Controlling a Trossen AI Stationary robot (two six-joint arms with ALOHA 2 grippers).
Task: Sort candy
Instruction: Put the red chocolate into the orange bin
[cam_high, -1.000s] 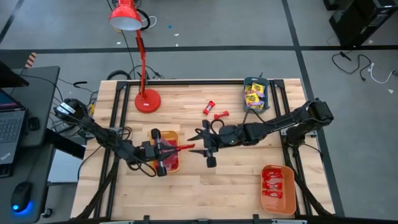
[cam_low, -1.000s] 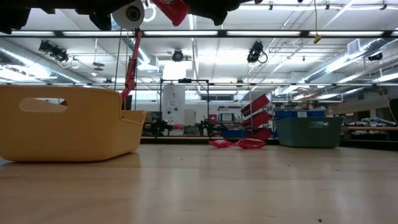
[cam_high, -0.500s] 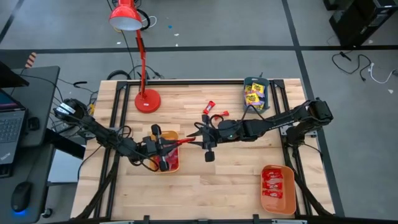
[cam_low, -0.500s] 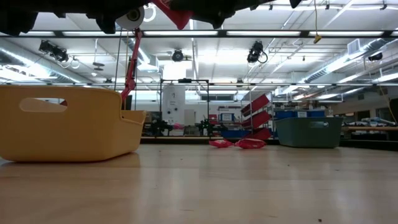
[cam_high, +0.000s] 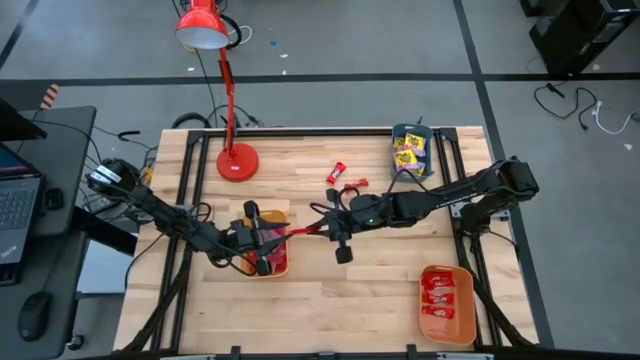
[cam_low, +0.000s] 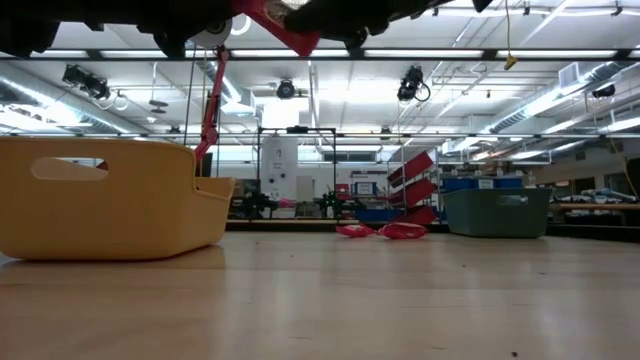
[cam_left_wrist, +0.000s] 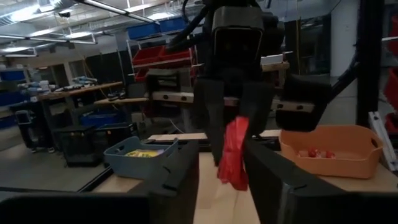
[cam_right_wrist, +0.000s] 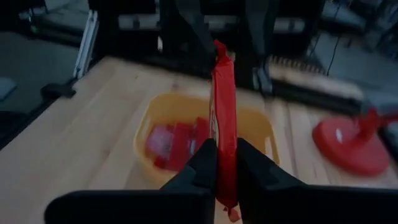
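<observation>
A grey floor (cam_high: 330, 40) surrounds the wooden counter (cam_high: 300, 300), with a red lamp (cam_high: 205, 30) and ceiling strip lights (cam_low: 470, 53) overhead.

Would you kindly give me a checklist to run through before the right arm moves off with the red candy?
1. Right tool shut on the red candy: ok.
2. Left tool open: ok.
3. Candy free of the left fingers: cannot tell; it hangs between them.
4. Candy lifted above the table: ok.
5. Orange tray of red candies has spare room: ok.
</observation>
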